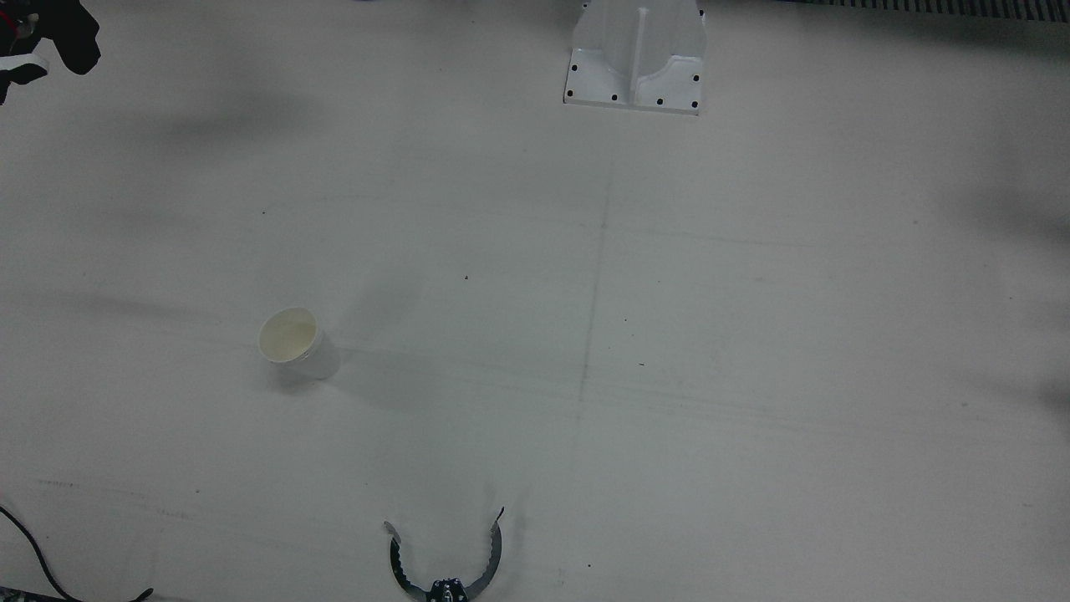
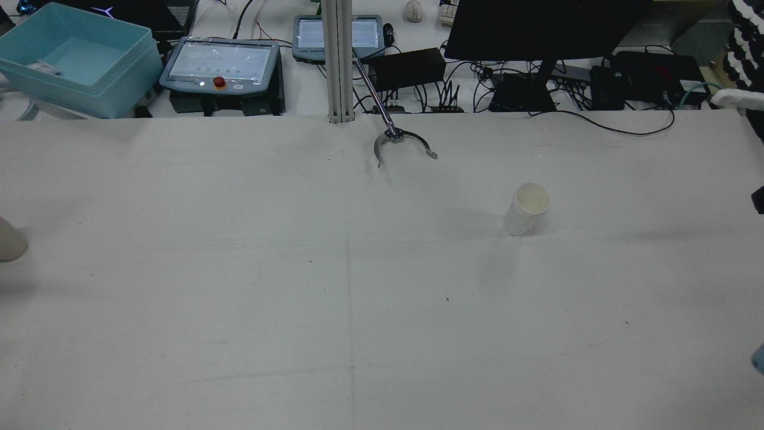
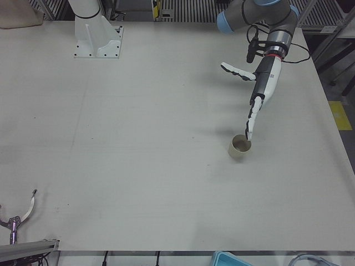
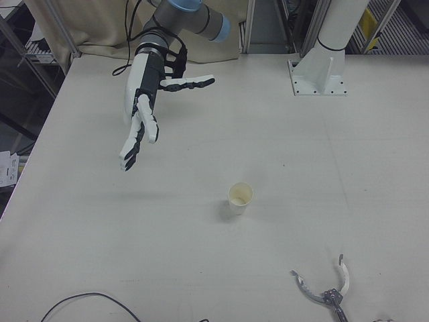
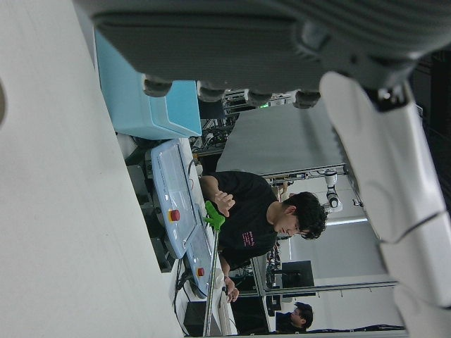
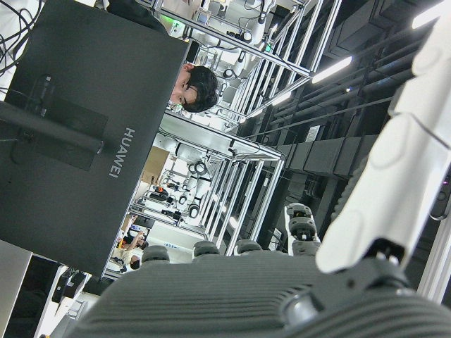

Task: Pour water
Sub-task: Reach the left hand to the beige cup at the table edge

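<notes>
Clearly nothing is held yet. Two cups stand upright on the table (image 2: 239, 298), well apart, one on each arm's half. The white cup (image 4: 240, 198), open mouth up, is on the right arm's side; a tan cup (image 3: 241, 147) stands on the left arm's side. Whether either holds water cannot be told.

The left hand (image 3: 260, 94) hangs over the tan cup with fingers straight and spread, fingertips (image 3: 249, 133) pointing nearly sideways, well above its rim; there is no contact. This hand is by far the closer one to a cup, which lies directly beneath its fingers with its axis vertical.

The right hand (image 4: 142, 114) is raised and empty, fingers extended and apart, thumb out sideways. The white cup lies well away from it, toward the table's middle and nearer the operators' edge.

A likely first step is for the left hand to come down and close around the tan cup from the side.
</notes>
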### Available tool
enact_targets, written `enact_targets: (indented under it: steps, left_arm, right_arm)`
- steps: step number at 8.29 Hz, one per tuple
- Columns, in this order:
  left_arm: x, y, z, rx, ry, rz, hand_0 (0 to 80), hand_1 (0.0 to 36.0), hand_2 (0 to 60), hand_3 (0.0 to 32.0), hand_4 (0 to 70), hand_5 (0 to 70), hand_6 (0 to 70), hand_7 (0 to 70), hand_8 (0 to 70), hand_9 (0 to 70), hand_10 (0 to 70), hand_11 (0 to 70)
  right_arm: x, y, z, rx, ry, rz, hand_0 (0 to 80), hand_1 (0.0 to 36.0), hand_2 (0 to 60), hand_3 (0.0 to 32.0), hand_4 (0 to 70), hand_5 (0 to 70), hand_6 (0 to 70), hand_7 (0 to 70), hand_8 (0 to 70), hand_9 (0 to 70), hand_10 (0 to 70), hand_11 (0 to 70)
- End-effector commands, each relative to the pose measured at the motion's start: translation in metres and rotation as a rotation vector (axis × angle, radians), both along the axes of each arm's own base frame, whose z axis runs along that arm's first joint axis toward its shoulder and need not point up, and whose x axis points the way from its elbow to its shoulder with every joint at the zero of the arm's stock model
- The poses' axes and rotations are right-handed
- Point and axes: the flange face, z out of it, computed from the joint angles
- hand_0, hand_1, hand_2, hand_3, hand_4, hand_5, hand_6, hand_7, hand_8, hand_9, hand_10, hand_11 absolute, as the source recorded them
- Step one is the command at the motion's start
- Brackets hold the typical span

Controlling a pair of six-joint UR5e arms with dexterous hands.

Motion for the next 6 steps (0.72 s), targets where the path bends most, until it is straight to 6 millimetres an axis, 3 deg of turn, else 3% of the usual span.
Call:
enact_targets:
  steps: [1, 2, 3, 4, 5, 6]
  left_arm:
    - [-0.015, -0.008, -0.012, 0.137, -0.050, -0.064, 49.5, 9.1, 0.0, 21.2, 4.1, 0.0, 0.0, 0.0, 0.0, 0.0, 0.0, 1.4]
    - [-0.014, -0.013, 0.001, 0.187, -0.110, -0.078, 49.5, 8.9, 0.0, 16.6, 4.8, 0.0, 0.0, 0.0, 0.0, 0.0, 0.2, 1.8]
    - [-0.013, -0.015, 0.039, 0.179, -0.124, -0.079, 49.0, 8.9, 0.0, 1.4, 7.7, 0.0, 0.0, 0.0, 0.0, 0.0, 0.0, 1.4]
    - [-0.015, -0.012, 0.094, 0.169, -0.144, -0.086, 50.2, 11.2, 0.0, 0.0, 7.7, 0.0, 0.0, 0.0, 0.0, 0.1, 0.1, 1.9]
    - [-0.019, -0.009, 0.124, 0.165, -0.160, -0.122, 49.6, 10.6, 0.0, 0.0, 7.4, 0.0, 0.0, 0.0, 0.0, 0.9, 0.0, 1.7]
    - [-0.018, -0.011, 0.140, 0.173, -0.177, -0.128, 48.8, 8.9, 0.0, 0.4, 6.9, 0.0, 0.0, 0.0, 0.0, 1.2, 0.0, 0.9]
  right_arm:
    - [0.006, 0.001, 0.001, -0.003, 0.003, 0.007, 47.5, 10.7, 0.0, 13.2, 0.1, 2.6, 0.0, 0.3, 0.7, 0.0, 0.0, 0.0]
    - [0.020, 0.004, 0.006, -0.012, 0.013, 0.031, 47.6, 10.8, 0.0, 12.4, 0.1, 2.8, 0.0, 0.2, 0.8, 0.0, 0.0, 0.0]
    - [0.043, 0.004, 0.003, -0.007, 0.018, 0.065, 47.7, 11.1, 0.0, 9.0, 0.6, 3.0, 0.0, 0.0, 0.5, 0.0, 0.0, 0.2]
    - [0.042, 0.004, 0.003, -0.009, 0.031, 0.055, 47.8, 11.5, 0.0, 0.0, 4.0, 2.2, 0.2, 0.0, 0.0, 0.0, 0.0, 0.1]
    - [0.036, 0.006, 0.006, -0.024, 0.040, 0.038, 47.6, 11.4, 0.0, 0.0, 4.0, 1.5, 0.0, 0.0, 0.0, 0.0, 0.0, 0.0]
    - [0.031, 0.007, 0.008, -0.043, 0.048, 0.025, 47.8, 11.5, 0.0, 0.0, 4.2, 1.8, 0.0, 0.0, 0.0, 0.0, 0.0, 0.0]
